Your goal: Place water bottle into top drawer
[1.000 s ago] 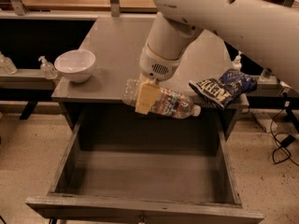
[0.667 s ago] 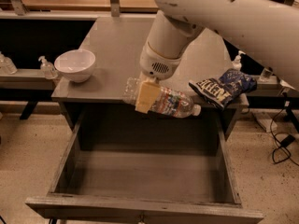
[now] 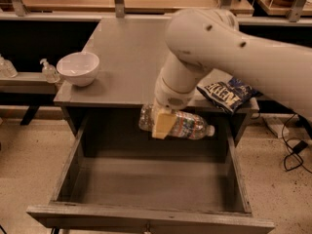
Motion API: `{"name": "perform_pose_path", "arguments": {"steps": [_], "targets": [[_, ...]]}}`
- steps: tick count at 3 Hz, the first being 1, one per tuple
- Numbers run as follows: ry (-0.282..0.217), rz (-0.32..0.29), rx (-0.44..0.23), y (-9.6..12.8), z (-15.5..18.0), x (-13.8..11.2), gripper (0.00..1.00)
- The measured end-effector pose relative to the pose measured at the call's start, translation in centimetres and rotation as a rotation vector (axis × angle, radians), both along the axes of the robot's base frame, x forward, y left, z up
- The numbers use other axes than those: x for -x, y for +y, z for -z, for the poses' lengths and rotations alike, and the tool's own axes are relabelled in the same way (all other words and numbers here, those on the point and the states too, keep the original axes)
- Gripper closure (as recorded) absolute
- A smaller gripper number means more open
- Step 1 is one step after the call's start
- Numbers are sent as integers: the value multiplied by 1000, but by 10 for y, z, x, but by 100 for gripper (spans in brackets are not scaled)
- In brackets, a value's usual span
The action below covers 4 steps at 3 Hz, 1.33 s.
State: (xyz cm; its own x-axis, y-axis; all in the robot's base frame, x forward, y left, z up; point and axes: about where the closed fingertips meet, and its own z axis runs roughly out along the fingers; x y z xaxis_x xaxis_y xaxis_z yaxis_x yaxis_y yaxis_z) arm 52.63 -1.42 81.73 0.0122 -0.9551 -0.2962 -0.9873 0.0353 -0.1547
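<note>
Bottle first: the water bottle (image 3: 187,126) lies on its side in the air, with its white cap pointing to 3 o'clock. The gripper (image 3: 163,125) holds it. Its tan fingers (image 3: 159,127) are closed tight on the fat end of the bottle, the end away from the cap. The label band shows just beside the fingers, on the cap side.

The big white arm (image 3: 224,48) comes in from 2 o'clock and bends down over the front edge of the grey table (image 3: 126,43). The gripper hangs just below that edge, near the middle of the picture.

The top drawer (image 3: 146,219) is pulled out toward 6 o'clock — it is wide and deep, with worn grey walls and a thick front panel. The bottle is up over the back part of the drawer, close to the dark gap under the table. It is not lying on the drawer floor.

On the table, a white bowl (image 3: 78,68) sits at 10 o'clock from the gripper. A blue chip bag (image 3: 228,93) lies at 2 o'clock from it, near the table's right corner. A small pump bottle (image 3: 48,71) stands on a low shelf, at 9 o'clock from the bowl.
</note>
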Motion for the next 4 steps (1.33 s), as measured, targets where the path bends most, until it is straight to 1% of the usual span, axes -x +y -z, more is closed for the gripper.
{"name": "perform_pose_path", "arguments": {"steps": [1,2,3,4], "targets": [[-23,-44,79,-24,91,29,100],[-22,-44,80,-24,91,30,100],[17,-40,83,-17,111,43,100],[124,2,85,-2,171,82,100]]}}
